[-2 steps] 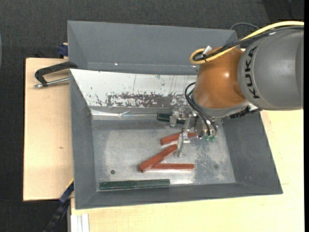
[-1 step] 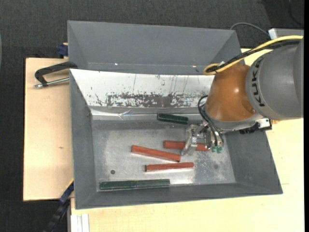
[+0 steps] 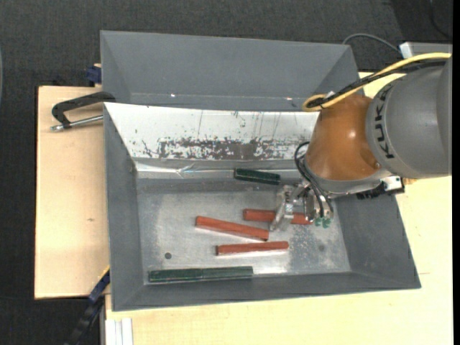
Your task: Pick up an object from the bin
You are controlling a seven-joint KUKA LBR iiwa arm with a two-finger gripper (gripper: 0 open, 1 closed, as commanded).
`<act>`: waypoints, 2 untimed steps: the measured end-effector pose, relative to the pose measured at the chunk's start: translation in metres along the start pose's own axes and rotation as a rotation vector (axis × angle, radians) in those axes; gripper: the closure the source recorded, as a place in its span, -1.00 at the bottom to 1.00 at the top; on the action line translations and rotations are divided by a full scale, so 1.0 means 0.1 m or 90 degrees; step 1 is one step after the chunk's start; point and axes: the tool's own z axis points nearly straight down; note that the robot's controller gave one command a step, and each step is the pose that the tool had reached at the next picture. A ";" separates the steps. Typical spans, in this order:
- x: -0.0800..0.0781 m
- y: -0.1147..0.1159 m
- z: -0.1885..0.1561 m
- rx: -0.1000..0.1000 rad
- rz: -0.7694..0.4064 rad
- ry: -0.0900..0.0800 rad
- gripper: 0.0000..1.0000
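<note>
Short red bar (image 3: 256, 215), its arm-side end beneath the jaws.

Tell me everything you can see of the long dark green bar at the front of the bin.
The dark green bar is a long, thin, straight stick with a matte, plastic-like look. It lies flat on the bin floor along the front wall, seemingly against it. Nothing rests on it; the nearest red bar lies apart, behind its right end. The gripper is well off, toward the bin's right.
</note>
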 end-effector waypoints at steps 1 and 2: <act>0.00 0.00 0.00 0.000 0.000 0.000 1.00; 0.21 -0.04 -0.40 -0.001 0.008 -0.003 1.00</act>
